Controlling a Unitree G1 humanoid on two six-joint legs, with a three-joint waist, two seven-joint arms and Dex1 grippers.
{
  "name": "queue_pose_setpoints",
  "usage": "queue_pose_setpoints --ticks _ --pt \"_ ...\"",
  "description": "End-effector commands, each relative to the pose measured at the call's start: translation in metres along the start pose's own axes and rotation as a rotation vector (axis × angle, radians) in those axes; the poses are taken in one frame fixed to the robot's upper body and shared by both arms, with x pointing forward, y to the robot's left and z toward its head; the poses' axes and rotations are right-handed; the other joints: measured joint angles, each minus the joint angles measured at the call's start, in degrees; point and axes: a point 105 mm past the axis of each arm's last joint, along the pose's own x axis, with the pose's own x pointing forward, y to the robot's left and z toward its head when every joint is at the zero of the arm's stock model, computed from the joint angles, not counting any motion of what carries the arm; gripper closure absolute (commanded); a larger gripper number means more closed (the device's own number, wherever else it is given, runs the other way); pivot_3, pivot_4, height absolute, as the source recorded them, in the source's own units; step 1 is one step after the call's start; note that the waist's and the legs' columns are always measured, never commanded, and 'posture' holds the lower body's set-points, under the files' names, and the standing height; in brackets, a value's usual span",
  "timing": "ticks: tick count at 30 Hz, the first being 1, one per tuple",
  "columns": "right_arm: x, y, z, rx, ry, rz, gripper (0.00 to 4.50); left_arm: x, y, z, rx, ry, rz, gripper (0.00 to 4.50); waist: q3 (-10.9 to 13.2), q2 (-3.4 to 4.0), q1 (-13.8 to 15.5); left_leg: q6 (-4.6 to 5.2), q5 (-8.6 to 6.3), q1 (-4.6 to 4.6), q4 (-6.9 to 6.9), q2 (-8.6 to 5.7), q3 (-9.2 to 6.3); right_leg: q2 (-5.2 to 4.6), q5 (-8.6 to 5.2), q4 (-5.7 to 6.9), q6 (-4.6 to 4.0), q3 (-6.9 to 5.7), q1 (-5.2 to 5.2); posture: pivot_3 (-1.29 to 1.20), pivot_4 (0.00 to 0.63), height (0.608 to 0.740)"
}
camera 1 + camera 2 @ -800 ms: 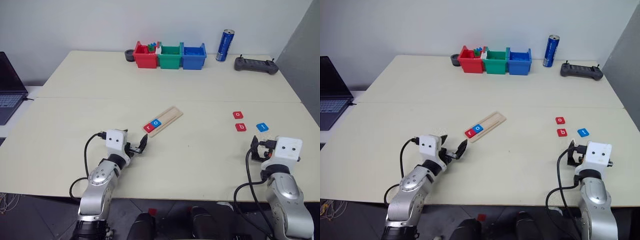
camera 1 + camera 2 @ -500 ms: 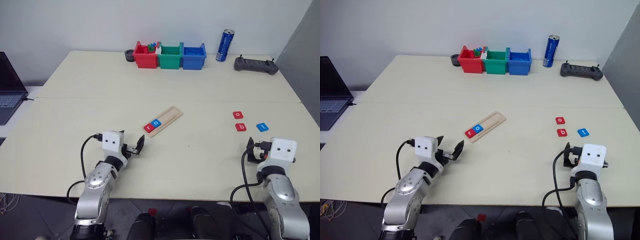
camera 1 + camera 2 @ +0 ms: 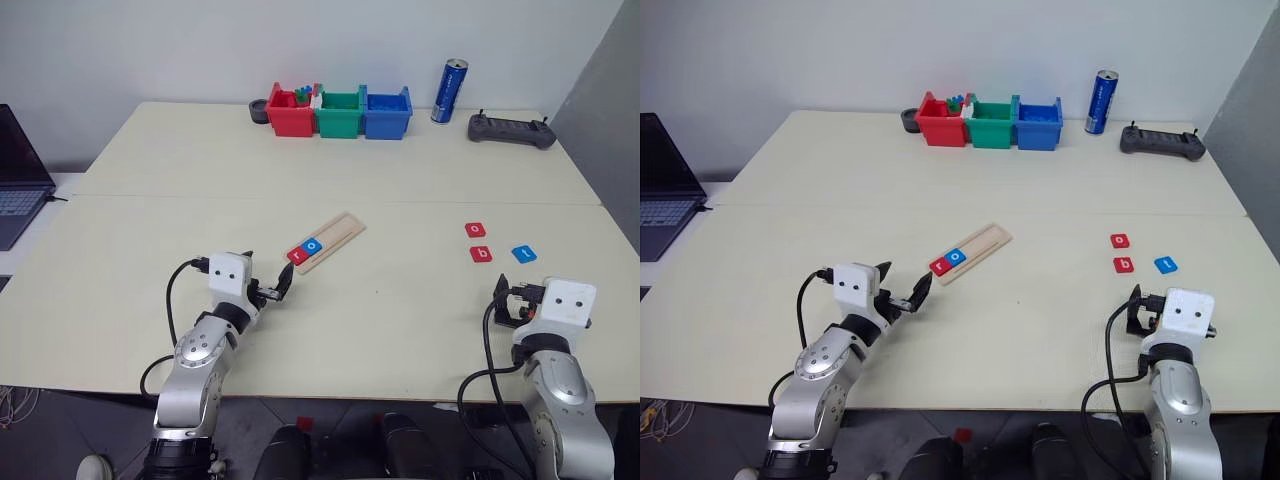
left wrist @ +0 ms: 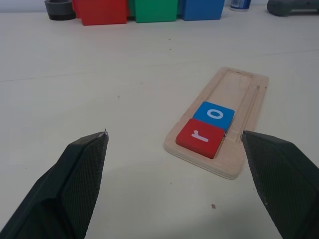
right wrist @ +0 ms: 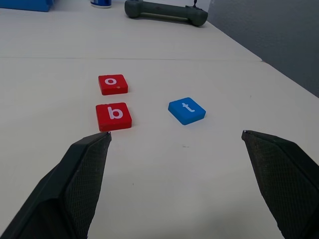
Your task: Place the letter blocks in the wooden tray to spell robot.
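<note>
Pale wood: we see the wooden tray [image 3: 326, 242] at centre frame, holding a red r [image 4: 204, 138] and blue o [image 4: 214, 114]. Right of centre, loose, lie the red b [image 5: 113, 116], red o [image 5: 112, 84] and blue t [image 5: 186, 110]. We judge three placements remain. The left gripper [image 4: 179, 186] and right gripper [image 5: 179, 189] gape empty.

Along the far edge of the surface [image 3: 150, 230], a dark round dish [image 3: 258, 111], red [image 3: 290, 117], green [image 3: 340, 116] and blue bins [image 3: 387, 115], a blue can [image 3: 450, 91] and a dark controller [image 3: 512, 130] are lined up; a laptop [image 3: 20, 175] is seen at the left.

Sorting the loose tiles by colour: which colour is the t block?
Blue with a white letter, on the t block; clearest in the right wrist view.
</note>
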Motion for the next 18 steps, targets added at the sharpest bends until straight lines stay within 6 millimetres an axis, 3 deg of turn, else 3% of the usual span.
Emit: queue_pose_setpoints --ticks 1,7,13,18 --pt "0.000 0.005 0.018 -0.033 -0.083 0.028 0.03 0.003 0.003 0.013 0.034 -0.043 -0.016 0.00 0.0 0.00 0.0 0.00 0.00 0.00 0.00 0.00 -0.01 0.00 0.00 0.00 0.00 -0.01 0.00 0.00 0.150 0.740" --pt "0.006 0.030 0.037 0.002 -0.131 0.220 0.03 0.009 0.005 0.026 0.057 -0.061 -0.084 0.00 0.0 0.00 -0.1 0.00 0.00 0.00 0.00 0.00 0.01 0.00 0.00 0.00 0.00 0.00 0.00 0.00 0.150 0.740" --pt "0.005 0.074 0.048 -0.052 -0.106 0.708 0.03 0.020 -0.004 0.023 0.139 -0.011 -0.322 0.00 0.0 -0.01 -0.3 0.01 0.00 0.02 -0.01 -0.01 -0.01 0.04 0.00 -0.01 0.00 -0.04 0.02 0.00 0.150 0.740" --pt "-0.011 0.092 0.050 -0.054 -0.054 1.016 0.03 0.033 0.005 0.012 0.200 0.067 -0.442 0.00 0.0 -0.06 -0.3 0.02 -0.01 -0.01 -0.01 -0.03 -0.04 0.04 0.00 -0.04 -0.01 -0.07 0.03 0.00 0.150 0.740"
